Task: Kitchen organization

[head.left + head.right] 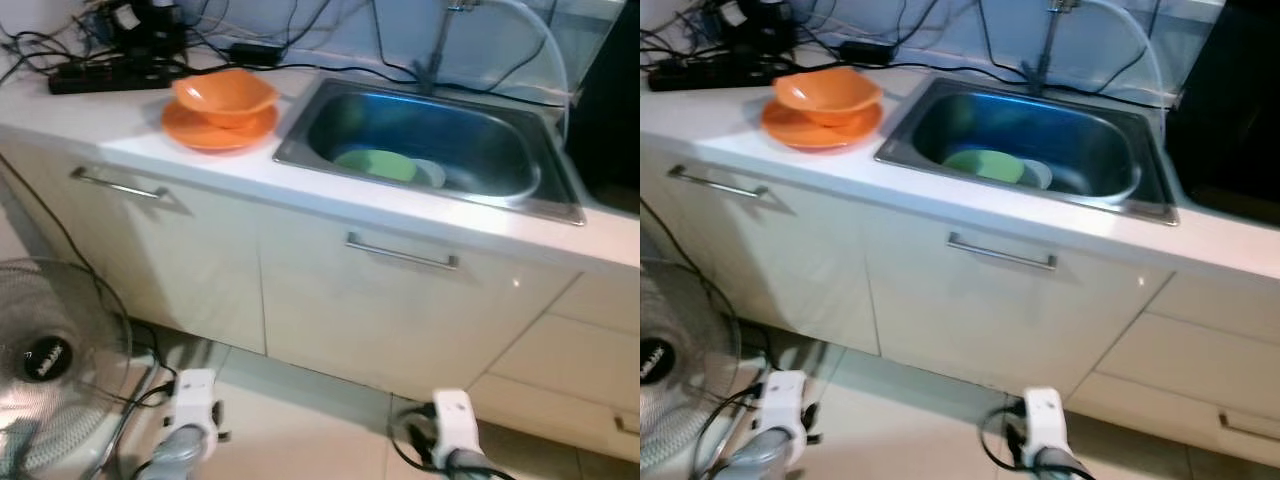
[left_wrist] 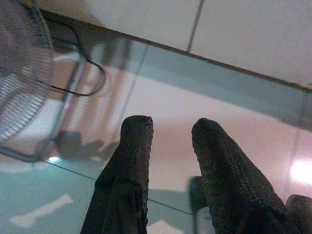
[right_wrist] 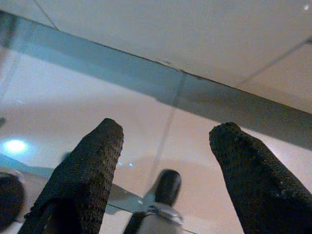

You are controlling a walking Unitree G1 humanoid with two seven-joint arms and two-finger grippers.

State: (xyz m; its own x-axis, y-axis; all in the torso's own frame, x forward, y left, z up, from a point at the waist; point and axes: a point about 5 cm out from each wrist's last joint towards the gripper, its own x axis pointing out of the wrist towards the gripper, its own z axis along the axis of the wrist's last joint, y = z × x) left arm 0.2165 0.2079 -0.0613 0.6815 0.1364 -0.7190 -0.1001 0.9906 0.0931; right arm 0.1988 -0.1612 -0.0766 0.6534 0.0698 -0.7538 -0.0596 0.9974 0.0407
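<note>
In the head views, a glossy orange plastic bowl (image 1: 224, 95) is seen stacked on a flat orange plate (image 1: 215, 127) on the white countertop (image 1: 120, 125), just beside the stainless steel sink (image 1: 560, 195), in which a pale green dish (image 1: 378, 165) and a smaller whitish piece are lying. Both silver arms hang low before the cream cabinet doors (image 1: 380, 310), so the step in hand is judged to be an approach: the stance should be squared to the sink and one arm raised over the rim before anything is grasped. A black mark on the hub of the grey floor fan (image 1: 50, 360) is too blurred to be read. In the left wrist view, the left gripper (image 2: 170, 139) is seen slightly parted and empty above the tiled floor (image 2: 204, 107). In the right wrist view, the right gripper (image 3: 168, 141) is spread wide, with nothing held.
</note>
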